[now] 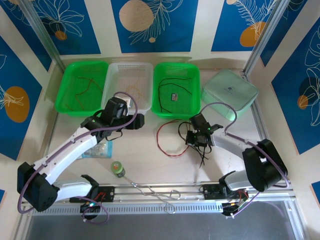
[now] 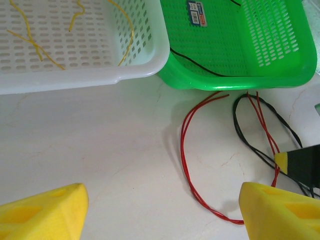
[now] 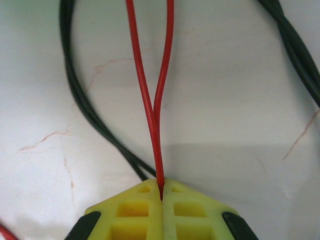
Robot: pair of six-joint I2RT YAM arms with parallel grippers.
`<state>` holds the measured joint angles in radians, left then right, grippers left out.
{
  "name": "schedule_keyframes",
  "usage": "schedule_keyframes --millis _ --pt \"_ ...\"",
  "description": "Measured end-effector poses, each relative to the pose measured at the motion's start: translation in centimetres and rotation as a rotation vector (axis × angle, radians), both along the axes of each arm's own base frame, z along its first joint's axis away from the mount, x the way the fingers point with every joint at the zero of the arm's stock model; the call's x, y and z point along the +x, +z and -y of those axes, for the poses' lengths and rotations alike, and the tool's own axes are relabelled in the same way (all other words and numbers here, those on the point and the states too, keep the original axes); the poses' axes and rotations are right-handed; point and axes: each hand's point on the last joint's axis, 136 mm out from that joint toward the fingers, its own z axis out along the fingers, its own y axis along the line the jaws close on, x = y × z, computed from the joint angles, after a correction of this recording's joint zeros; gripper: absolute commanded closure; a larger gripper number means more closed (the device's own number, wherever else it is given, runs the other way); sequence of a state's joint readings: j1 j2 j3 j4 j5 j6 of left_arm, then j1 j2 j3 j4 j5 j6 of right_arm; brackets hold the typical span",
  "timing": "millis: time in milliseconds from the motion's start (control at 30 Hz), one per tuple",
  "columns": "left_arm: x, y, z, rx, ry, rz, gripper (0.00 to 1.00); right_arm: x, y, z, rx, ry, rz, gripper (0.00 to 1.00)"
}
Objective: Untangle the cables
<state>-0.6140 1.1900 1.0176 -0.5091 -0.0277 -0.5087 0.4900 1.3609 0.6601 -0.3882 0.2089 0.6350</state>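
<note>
Cables (image 2: 183,145), thin red and black loops tangled together, lie on the table just before the green basket (image 2: 280,60). The right gripper (image 3: 161,197) is clenched on the doubled red cable (image 3: 150,100), with the black cable (image 3: 80,110) curving beside it. The left gripper (image 2: 160,197) hovers nearby, spread wide and empty.

Your left arm (image 1: 75,147) and right arm (image 1: 232,145) wear white shells between black joints, and a purple cord (image 1: 220,104) loops along each. Your fingers (image 3: 135,210) are yellow blocks with square moulded pockets, backed in black.

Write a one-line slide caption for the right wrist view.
Right gripper shut on a doubled red cable, black cables alongside.
</note>
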Motion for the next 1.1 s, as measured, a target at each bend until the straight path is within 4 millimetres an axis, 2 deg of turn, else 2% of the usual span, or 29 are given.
schedule_keyframes --millis 167,367,600,700,800,933,1100 --pt "0.0 0.1 0.0 -0.011 0.01 -0.003 0.22 -0.7 2.3 -0.2 0.021 0.017 0.04 1.0" --pt "-0.1 0.2 0.0 -0.018 0.012 -0.007 0.22 -1.9 6.1 -0.4 0.084 0.027 0.129 1.0" --pt "-0.4 0.9 0.8 -0.072 -0.004 -0.018 0.24 -2.9 12.9 -2.1 0.298 0.117 0.339 1.0" --pt "-0.5 2.0 1.3 -0.115 -0.014 -0.007 0.26 -3.2 15.2 -2.9 0.369 0.166 0.41 1.0" --pt "-0.6 3.5 2.0 -0.178 -0.031 0.015 0.29 -3.5 16.4 -3.9 0.421 0.226 0.447 1.0" --pt "-0.6 5.6 3.8 -0.302 -0.073 0.031 0.39 -3.5 18.1 -5.4 0.495 0.294 0.492 1.0" --pt "-0.7 8.3 6.1 -0.445 -0.126 0.058 0.4 -3.1 20.6 -7.2 0.6 0.359 0.558 1.0"
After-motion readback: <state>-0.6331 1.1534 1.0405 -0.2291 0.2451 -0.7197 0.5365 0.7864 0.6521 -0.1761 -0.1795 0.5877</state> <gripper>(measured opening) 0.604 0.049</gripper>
